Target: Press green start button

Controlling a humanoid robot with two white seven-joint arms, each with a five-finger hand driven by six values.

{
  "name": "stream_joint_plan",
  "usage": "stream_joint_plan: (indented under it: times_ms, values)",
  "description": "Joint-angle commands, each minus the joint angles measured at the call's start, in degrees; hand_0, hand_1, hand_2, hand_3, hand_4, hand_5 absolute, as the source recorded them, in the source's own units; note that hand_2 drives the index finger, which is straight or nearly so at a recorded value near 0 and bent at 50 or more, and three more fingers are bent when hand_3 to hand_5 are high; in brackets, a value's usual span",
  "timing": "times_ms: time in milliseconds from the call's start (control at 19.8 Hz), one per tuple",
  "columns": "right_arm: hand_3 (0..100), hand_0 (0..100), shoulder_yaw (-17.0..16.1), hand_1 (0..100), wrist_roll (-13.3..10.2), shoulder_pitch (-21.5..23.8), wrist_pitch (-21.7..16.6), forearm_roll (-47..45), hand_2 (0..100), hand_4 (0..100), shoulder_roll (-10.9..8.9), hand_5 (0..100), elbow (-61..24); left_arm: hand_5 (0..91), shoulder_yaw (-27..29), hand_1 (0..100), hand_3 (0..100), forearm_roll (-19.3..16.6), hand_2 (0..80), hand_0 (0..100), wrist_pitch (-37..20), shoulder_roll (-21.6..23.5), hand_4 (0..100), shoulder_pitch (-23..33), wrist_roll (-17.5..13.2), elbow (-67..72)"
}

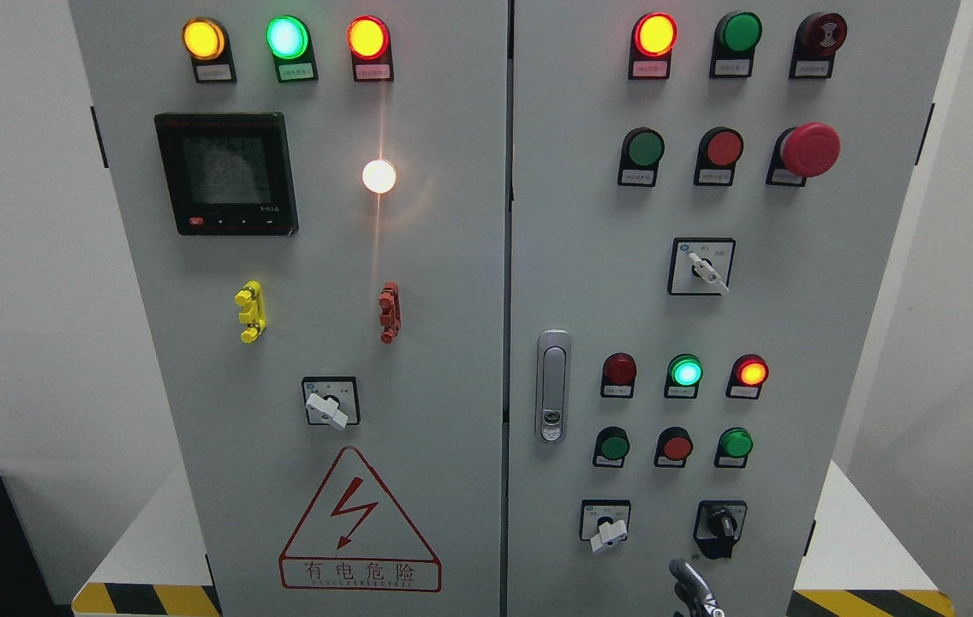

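Only fingertips of a hand (pixel 696 591) show at the bottom edge — which arm and what grip, I cannot tell. The nearest green button (pixel 614 446) sits above-left — well apart.

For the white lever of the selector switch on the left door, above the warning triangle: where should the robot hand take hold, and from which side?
Probably pinch the white lever across its long flat sides, coming straight at the cabinet door from the front. The lever stands out from its black-framed plate and is tilted, lower end to the right, so the fingers would need to match that tilt.
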Motion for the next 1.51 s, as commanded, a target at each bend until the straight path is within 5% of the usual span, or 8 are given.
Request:
stream_joint_plan:
  times_ms: [0, 403, 454, 504, 655, 807, 1059, 1462]
  values:
    - [3, 0, 0.0, 2, 0.0, 0.0, 0.0, 0.1, 0, 0, -0.02, 0, -0.1, 0.0, 0.0, 56, 0, 0.0, 0.0, 12, 0.0, 0.0, 0, -1.3, 0.0, -1.6]
    - [3, 0, 0.1, 4, 0.1, -0.1, -0.2, 0.7, 0, 0, 0.07, 0, -0.3, 0.0, 0.0, 56, 0, 0.0, 0.0, 12, 0.0, 0.0, 0, -1.3, 0.0, -1.6]
    - [6, 0, 0.2, 9, -0.1, -0.1, -0.2, 0.8, 0, 0, -0.02, 0, -0.6, 0.0, 0.0, 56, 0, 0.0, 0.0, 12, 0.0, 0.0, 0, -1.3, 0.0, -1.6]
    - [16, 0, 0.2, 22, -0.1, -0.1, -0.3, 1.2, 0, 11, -0.02, 0, -0.9, 0.0, 0.0, 56, 0, 0.0, 0.0, 12, 0.0, 0.0, 0, -1.3, 0.0, -1.6]
    - [40, 5, 0.3, 35, -1.1, -0.4, -0.9, 4.9, 0, 39, -0.1, 30, -1.0, 0.0, 0.0, 56, 0, 0.0, 0.0, 12, 0.0, 0.0, 0, -1.3, 0.0, -1.6]
    - [55, 13, 0.5, 37, -3.7, -0.6, -2.8, 11.2, 0, 52, -0.1, 39, -0.9, 0.0, 0.0, 56, 0, 0.0, 0.0, 12, 0.0, 0.0, 0, -1.3, 0.0, -1.6]
    - [69, 24, 0.6, 35, -6.7, -1.8, -2.9, 22.9, 0, 65, -0.1, 50, -1.0, 0.0, 0.0, 56, 0, 0.0, 0.0, 12, 0.0, 0.0, 0, -1.3, 0.0, -1.6]
    - [88, 27, -0.7, 32, -9.0, -5.4, -4.8, 45.8, 0, 82, -0.1, 81, 0.9, 0.0, 0.0, 56, 0, 0.0, 0.0, 12, 0.0, 0.0, 0, -1.3, 0.0, -1.6]
